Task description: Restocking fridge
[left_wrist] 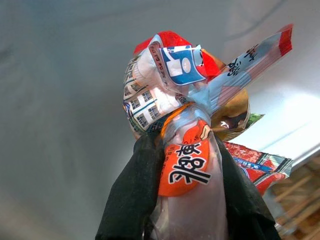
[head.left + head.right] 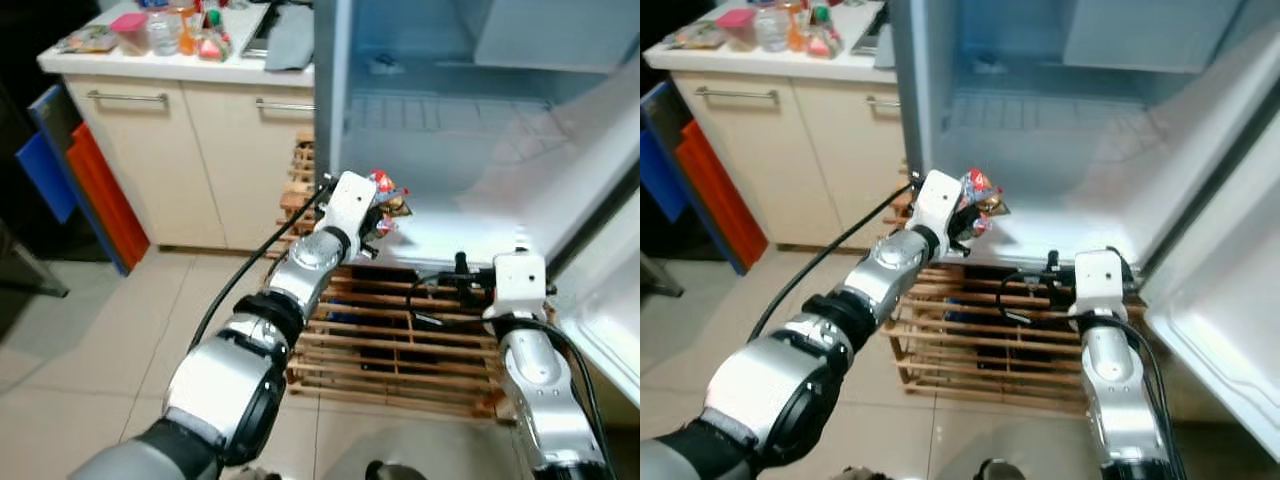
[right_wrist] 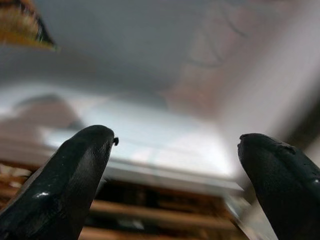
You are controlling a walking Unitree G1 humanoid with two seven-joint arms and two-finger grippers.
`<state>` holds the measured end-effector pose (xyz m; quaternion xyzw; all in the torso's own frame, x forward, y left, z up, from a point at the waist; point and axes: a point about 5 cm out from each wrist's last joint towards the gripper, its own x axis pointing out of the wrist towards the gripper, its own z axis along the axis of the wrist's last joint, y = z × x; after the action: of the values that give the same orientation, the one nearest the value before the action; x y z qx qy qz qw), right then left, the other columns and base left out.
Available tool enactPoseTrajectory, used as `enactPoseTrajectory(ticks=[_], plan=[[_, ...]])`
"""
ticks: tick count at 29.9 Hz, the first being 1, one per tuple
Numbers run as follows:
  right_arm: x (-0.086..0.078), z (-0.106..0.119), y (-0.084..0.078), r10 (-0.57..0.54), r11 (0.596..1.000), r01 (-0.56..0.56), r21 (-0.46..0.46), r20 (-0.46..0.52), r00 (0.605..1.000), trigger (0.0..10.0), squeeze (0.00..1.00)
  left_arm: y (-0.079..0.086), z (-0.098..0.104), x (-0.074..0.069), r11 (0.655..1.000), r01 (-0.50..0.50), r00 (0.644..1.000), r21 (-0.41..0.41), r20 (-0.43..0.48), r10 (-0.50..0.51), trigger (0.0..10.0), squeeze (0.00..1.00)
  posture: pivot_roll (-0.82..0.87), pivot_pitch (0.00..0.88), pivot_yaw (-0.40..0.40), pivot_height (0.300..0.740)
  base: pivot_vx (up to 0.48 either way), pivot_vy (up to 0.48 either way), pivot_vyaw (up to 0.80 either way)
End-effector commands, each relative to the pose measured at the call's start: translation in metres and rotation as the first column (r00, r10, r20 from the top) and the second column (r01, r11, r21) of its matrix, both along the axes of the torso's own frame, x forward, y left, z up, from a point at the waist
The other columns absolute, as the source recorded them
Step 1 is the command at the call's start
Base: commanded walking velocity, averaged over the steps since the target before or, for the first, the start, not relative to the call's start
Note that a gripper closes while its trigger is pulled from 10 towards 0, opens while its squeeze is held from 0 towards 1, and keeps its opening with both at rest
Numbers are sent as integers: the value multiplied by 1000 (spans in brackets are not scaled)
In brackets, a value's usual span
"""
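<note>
Holding a bundle of snack packets (image 2: 385, 205) at the open fridge (image 2: 450, 150) threshold, the left gripper (image 2: 378, 215) is clamped on them, head views. Left wrist: fingers (image 1: 132, 195) pinch one orange wrapper, so loose packets may slip onto the wooden pallet (image 2: 400, 345). Right wrist: right gripper (image 3: 175, 165) spread, empty, near the fridge floor edge; collision risk.

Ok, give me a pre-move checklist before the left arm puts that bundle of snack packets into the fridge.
1. Grip: left gripper shut on the bundle of colourful plastic snack packets: ok.
2. Door of the white fridge open: ok.
3. Bare landing spot on the fridge's white bottom shelf: ok.
4. Bundle already past the shelf's front edge: cannot tell.
5. Right gripper open, low by the wooden slatted pallet, out of the left arm's path: ok.
6. Loose packets could slip from the bundle: cannot tell.
</note>
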<state>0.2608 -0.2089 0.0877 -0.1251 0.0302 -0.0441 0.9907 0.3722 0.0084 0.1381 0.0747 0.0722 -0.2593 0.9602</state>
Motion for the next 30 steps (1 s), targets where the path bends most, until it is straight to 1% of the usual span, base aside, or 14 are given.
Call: enactPoseTrajectory(ticks=[1, 3, 5, 6, 10, 14, 17, 21, 24, 25, 26, 28, 29, 30], plan=[[-3, 5, -3, -3, 1000, 3, -2, 5, 1000, 10000, 0, -12, 11, 0, 999, 14, 1000, -32, 24, -13, 10000, 0, -309, 0, 17, 740, 0, 0, -763], [-6, 5, -3, 0, 1000, 0, -6, 2, 1000, 10000, 0, -10, 13, 2, 999, 6, 1000, -38, 25, -5, 10000, 0, -315, 0, 15, 740, 0, 0, -769], [-22, 10, -3, 32, 999, -32, -25, -3, 999, 10000, 0, -5, 18, 6, 999, -33, 998, -11, 57, 33, 10000, 0, -370, 12, -4, 740, 0, 0, -384], [-22, 10, -3, 32, 999, -32, -25, -3, 999, 10000, 0, -5, 18, 6, 999, -33, 998, -11, 57, 33, 10000, 0, -370, 12, -4, 740, 0, 0, 0], [-39, 11, -1, 56, 998, -57, -32, -33, 998, 10000, 0, 5, 16, 10, 995, -85, 993, 59, 85, 80, 10000, 0, -403, 51, -16, 740, 0, 0, 0], [-60, 12, 0, 58, 998, -60, -33, -69, 996, 10000, 0, 20, 8, 12, 975, -137, 987, 176, 113, 118, 10000, 0, -449, 114, -27, 740, 0, 0, 0], [-77, 15, 3, 58, 998, -61, -30, -95, 994, 10000, 0, 36, 6, 16, 958, -211, 975, 195, 113, 192, 10000, 0, -477, 152, -33, 740, 0, 0, 0], [-84, 17, 4, 59, 998, -62, -29, -103, 993, 10000, 0, 42, 9, 18, 948, -247, 965, 202, 139, 222, 10000, 0, -486, 163, -36, 740, 0, 0, 0], [-92, 20, 6, 59, 998, -64, -29, -126, 990, 10000, 0, 69, 17, 26, 895, -371, 920, 247, 229, 319, 10000, 0, -510, 192, -44, 740, 0, 0, 0], [-92, 20, 6, 59, 998, -64, -29, -126, 990, 10000, 0, 69, 17, 26, 895, -371, 920, 247, 229, 319, 10000, 0, -510, 192, -44, 740, 0, 0, 0], [-94, 20, 6, 59, 998, -63, -29, -131, 990, 10000, 0, 74, 20, 28, 884, -389, 911, 259, 251, 327, 10000, 1000, -511, 193, -44, 740, 0, 0, 0], [-95, 21, 6, 57, 998, -62, -29, -137, 989, 10000, 0, 78, 21, 29, 876, -401, 905, 269, 268, 331, 10000, 1000, -513, 196, -46, 740, 0, 0, 0], [-97, 21, 7, 57, 998, -62, -28, -148, 987, 10000, 0, 84, 29, 32, 850, -424, 887, 312, 334, 320, 10000, 1000, -513, 201, -48, 740, 0, 0, 0], [-97, 21, 7, 57, 998, -62, -28, -148, 987, 10000, 0, 84, 29, 32, 850, -424, 887, 312, 334, 320, 10000, 1000, -513, 201, -48, 740, 0, 0, 0]])
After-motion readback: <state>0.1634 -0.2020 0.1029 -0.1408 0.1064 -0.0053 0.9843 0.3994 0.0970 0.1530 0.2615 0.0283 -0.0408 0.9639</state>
